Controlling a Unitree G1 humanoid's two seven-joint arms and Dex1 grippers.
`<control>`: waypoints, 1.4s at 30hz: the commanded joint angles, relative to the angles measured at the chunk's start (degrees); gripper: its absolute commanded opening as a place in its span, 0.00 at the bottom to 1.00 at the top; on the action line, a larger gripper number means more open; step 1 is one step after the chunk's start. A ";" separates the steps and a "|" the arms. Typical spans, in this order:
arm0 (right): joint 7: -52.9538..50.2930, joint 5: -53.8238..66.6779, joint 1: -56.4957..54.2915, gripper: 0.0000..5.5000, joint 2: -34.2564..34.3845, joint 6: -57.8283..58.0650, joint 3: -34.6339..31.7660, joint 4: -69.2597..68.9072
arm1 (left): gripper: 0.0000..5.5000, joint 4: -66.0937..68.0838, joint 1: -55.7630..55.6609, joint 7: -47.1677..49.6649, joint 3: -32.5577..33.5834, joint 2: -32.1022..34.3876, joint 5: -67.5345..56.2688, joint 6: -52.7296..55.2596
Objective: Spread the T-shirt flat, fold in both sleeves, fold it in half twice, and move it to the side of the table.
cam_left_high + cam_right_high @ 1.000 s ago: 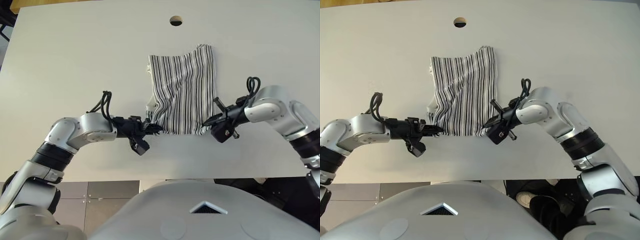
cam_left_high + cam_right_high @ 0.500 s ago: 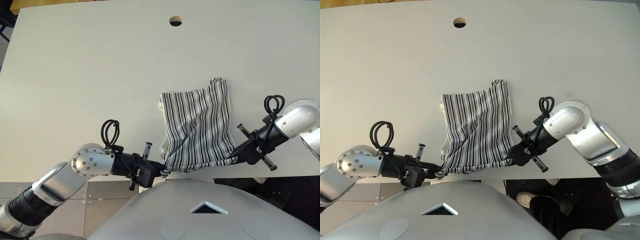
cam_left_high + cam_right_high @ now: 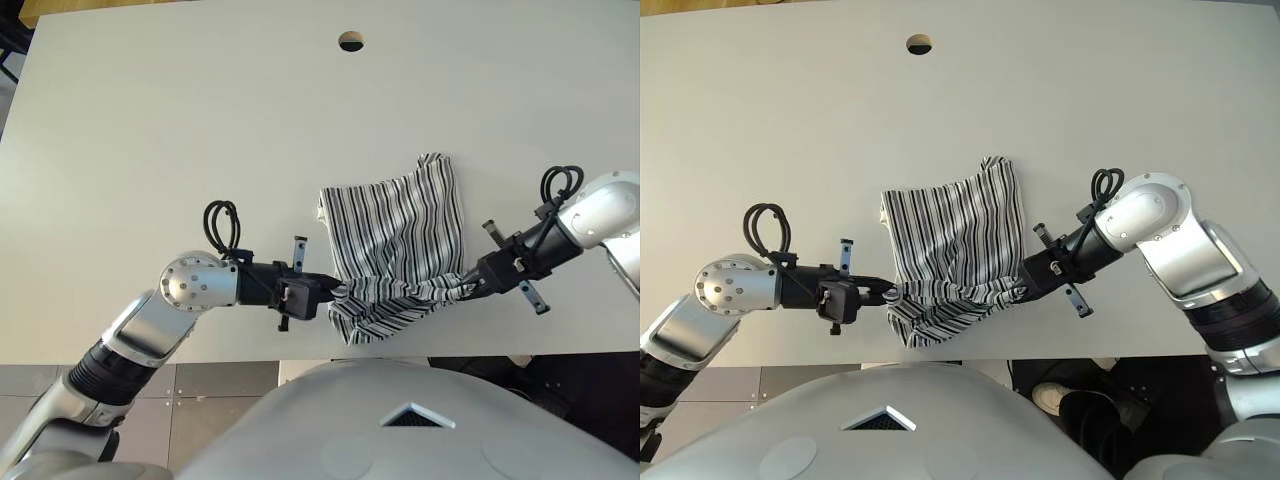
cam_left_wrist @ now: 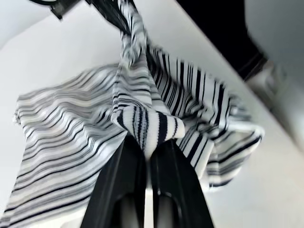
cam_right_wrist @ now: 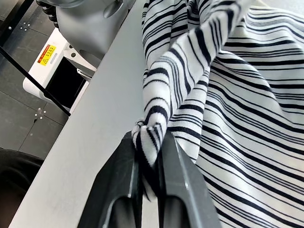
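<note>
T-shirt [image 3: 395,240]: striped, rumpled, on white table [image 3: 150,150], well apart from cable hole [image 3: 351,41], on the robot's side of it and slightly to the right.

Head views: hem farthest from the hole lifted and stretched between left gripper [image 3: 335,292] and right gripper [image 3: 466,285], one at each end. Loose flap sagging beyond that line, farther still from the hole.

Left wrist view: fingers [image 4: 116,190] clamped on a bunched knot of fabric.

Right wrist view: fingers [image 5: 118,190] pinched likewise on a rolled edge.

Risk, as judged: small bunched holds liable to slip under a harder outward pull. Sagging flap likely to tuck under on lowering, leaving the cloth creased rather than flat.
</note>
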 commanded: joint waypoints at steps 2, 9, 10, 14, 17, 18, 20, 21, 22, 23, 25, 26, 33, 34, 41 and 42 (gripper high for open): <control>-0.36 -1.02 -0.32 0.04 0.74 -0.22 -0.28 0.14 | 0.17 1.62 1.77 -4.17 -0.29 3.15 2.13 -0.36; -0.30 -2.47 -0.31 0.04 1.51 -0.60 0.08 1.16 | 0.35 -1.98 4.28 -5.13 1.32 3.17 -0.02 0.44; -0.43 -2.51 -0.10 0.04 1.53 -0.35 0.03 0.90 | 0.39 -1.39 4.02 -4.83 1.88 3.49 1.32 -1.38; -0.56 -2.14 -0.13 0.04 1.92 0.59 -0.07 0.15 | 0.39 1.82 3.71 -0.37 1.87 0.33 8.40 -9.69; -0.91 -1.60 -0.20 0.04 2.32 1.60 -0.25 -0.48 | 0.39 4.36 4.66 3.56 -0.53 -2.03 16.95 -15.18; -1.28 -1.26 0.04 0.04 2.46 2.36 -0.43 -1.11 | 0.39 5.33 4.84 4.16 -1.46 -2.39 19.36 -16.20; -1.81 -0.94 0.44 0.04 2.57 3.35 -0.57 -2.11 | 0.39 6.33 5.57 5.17 -2.72 -2.73 22.82 -17.12; -1.96 -0.84 0.57 0.04 2.54 3.66 -0.59 -2.43 | 0.39 6.63 5.93 5.08 -3.23 -2.58 23.76 -17.06; -2.17 -0.75 0.66 0.04 2.58 4.02 -0.63 -2.72 | 0.39 6.89 6.07 4.89 -3.79 -2.40 24.45 -17.35; -2.37 -0.68 0.72 0.04 2.66 4.35 -0.67 -2.93 | 0.39 7.18 6.10 4.56 -4.25 -2.28 24.46 -17.35; -2.77 -0.57 0.80 0.04 2.87 5.10 -0.66 -3.40 | 0.39 6.59 6.47 2.11 -5.47 -1.24 22.18 -16.02; -2.96 -0.46 0.83 0.04 2.97 5.40 -0.63 -3.61 | 0.39 6.08 6.67 0.74 -6.00 -0.52 21.04 -15.23; -3.81 -0.52 1.57 0.04 3.57 6.69 -0.11 -4.33 | 0.39 1.95 3.97 -5.33 -4.20 5.69 16.62 -13.38; -3.83 -0.51 1.52 0.04 3.65 6.77 -0.06 -4.38 | 0.39 1.39 3.17 -5.56 -2.95 6.50 15.51 -12.93; -4.29 -0.50 2.98 0.04 3.48 7.07 0.08 -5.51 | 0.39 2.75 -3.41 -5.52 3.90 7.20 11.55 -13.08; -4.59 -0.48 3.39 0.04 3.35 7.34 -0.06 -5.89 | 0.39 3.12 -3.87 -5.96 3.91 7.13 11.35 -13.37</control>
